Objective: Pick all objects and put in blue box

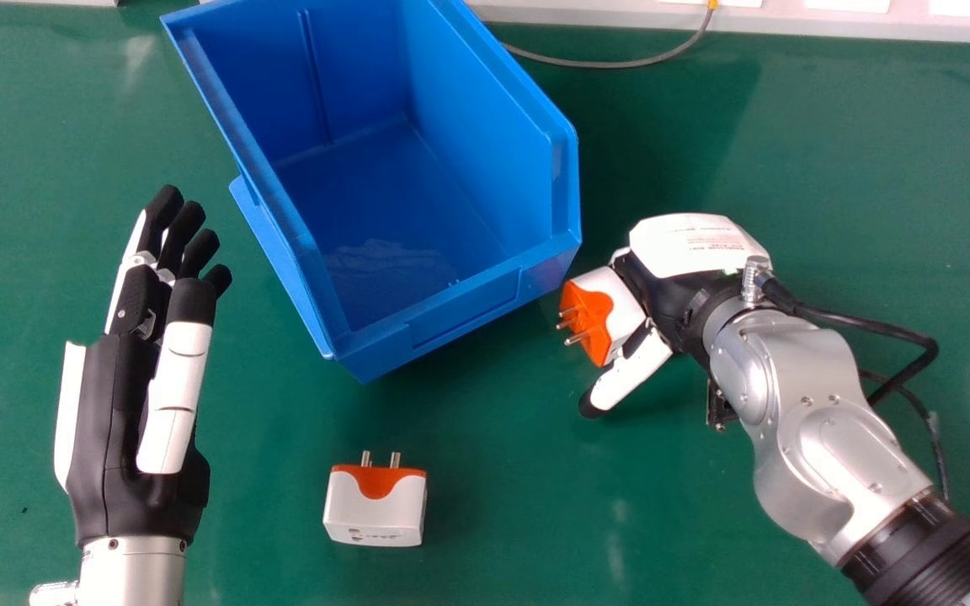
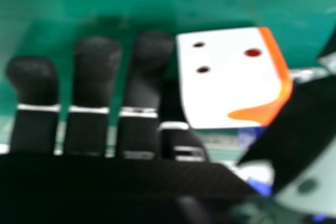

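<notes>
Beside the blue box's near right corner, my right hand holds a white and orange plug adapter, its metal pins turned left. The thumb lies along the adapter's near side. In the right hand view, the adapter sits between the thumb and the nearest finger of my right hand, which is partly hidden behind it. A second adapter lies on the table, pins pointing toward the blue box. At the left, my left hand is open with nothing in it.
The green table extends around the box. A grey cable runs near the far edge, behind the box. Black cables loop beside my right wrist and forearm.
</notes>
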